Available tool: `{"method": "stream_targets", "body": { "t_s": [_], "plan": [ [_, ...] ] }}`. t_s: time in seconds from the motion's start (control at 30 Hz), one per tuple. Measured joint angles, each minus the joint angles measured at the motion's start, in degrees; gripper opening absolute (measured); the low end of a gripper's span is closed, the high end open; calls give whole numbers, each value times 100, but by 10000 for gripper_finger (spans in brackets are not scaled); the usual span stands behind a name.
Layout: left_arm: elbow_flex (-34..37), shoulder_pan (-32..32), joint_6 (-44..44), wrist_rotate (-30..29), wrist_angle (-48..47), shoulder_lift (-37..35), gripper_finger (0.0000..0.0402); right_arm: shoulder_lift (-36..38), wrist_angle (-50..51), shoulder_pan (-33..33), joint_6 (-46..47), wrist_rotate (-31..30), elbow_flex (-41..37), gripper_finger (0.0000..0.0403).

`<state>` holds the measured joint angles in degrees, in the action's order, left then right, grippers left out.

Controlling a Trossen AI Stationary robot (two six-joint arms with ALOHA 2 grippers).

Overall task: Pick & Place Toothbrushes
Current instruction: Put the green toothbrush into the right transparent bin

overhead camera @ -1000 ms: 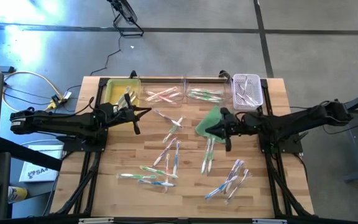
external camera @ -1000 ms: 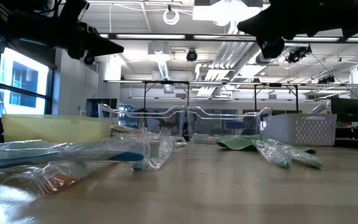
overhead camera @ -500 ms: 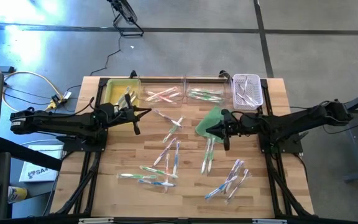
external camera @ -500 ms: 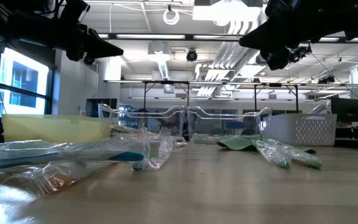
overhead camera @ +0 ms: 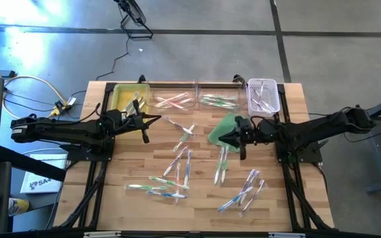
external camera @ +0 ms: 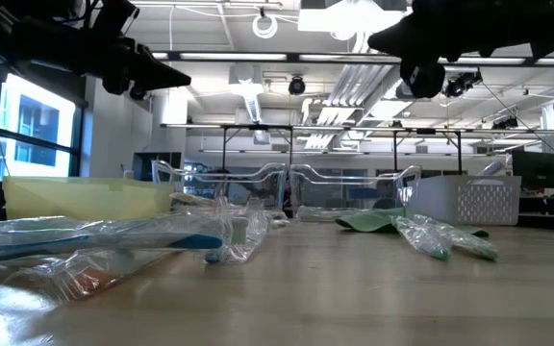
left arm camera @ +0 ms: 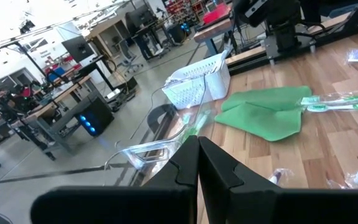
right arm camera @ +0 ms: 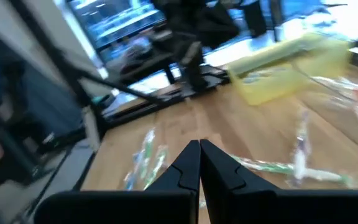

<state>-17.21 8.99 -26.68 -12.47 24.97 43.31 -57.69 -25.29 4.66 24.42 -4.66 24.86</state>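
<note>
We see left pincer (overhead camera: pixel 156 118) fingers together, empty, raised near yellow bin (overhead camera: pixel 126 98). Right pincer (overhead camera: pixel 221 139) fingers together, empty, above green cloth (overhead camera: pixel 223 127). Toothbrushes (overhead camera: pixel 180 164) scattered across table (overhead camera: pixel 124 168); some in clear trays (overhead camera: pixel 196 99).

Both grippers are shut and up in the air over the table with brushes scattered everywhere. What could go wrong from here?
1. The toothbrushes lie overlapped in clusters, so a grasp may lift two wrapped brushes at once.
2. The right gripper hangs shut over the green cloth; coming down there could snag the cloth instead of the brush beside it.
3. The left gripper is shut too; descending without opening would only push the glossy wrappers aside.
</note>
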Motion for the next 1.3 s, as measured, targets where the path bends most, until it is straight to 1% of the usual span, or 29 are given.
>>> {"method": "stream_targets", "body": {
  "t_s": [0.13,0.2,0.4,0.5,0.63,0.7,0.8,0.9,0.97,1.1,1.2,1.3],
  "plan": [
    [0,0,-2,0,-15,0,5,0,312,336,364,-937,15,2],
    [0,0,-2,0,-51,0,5,-2,682,510,685,-1399,161,2],
    [0,0,-2,0,-154,0,5,-133,2498,860,1546,-2596,1047,2],
    [0,0,-1,0,-191,0,5,-343,3350,899,2043,-2796,1515,2],
    [0,0,0,0,-346,0,5,-937,4544,897,2897,-2775,2116,2],
    [0,-1,3,0,-472,0,5,-1319,5100,868,3376,-2636,2447,2],
    [0,0,7,0,-638,2,5,-1925,6005,805,4095,-2106,2882,2],
    [0,0,11,0,-720,0,5,-2485,6613,763,4657,-1470,3212,2],
    [2,0,10,0,-783,2,5,-2757,6854,767,4934,-1204,3314,2],
    [2,-2,7,0,-903,2,5,-3103,6888,768,5362,-730,3338,2],
    [2,-1,6,0,-920,0,5,-3216,6886,766,5719,-682,3338,2],
    [2,0,-1,0,-1016,2,5,-3283,6890,768,5811,-560,3338,2]
  ]
}}
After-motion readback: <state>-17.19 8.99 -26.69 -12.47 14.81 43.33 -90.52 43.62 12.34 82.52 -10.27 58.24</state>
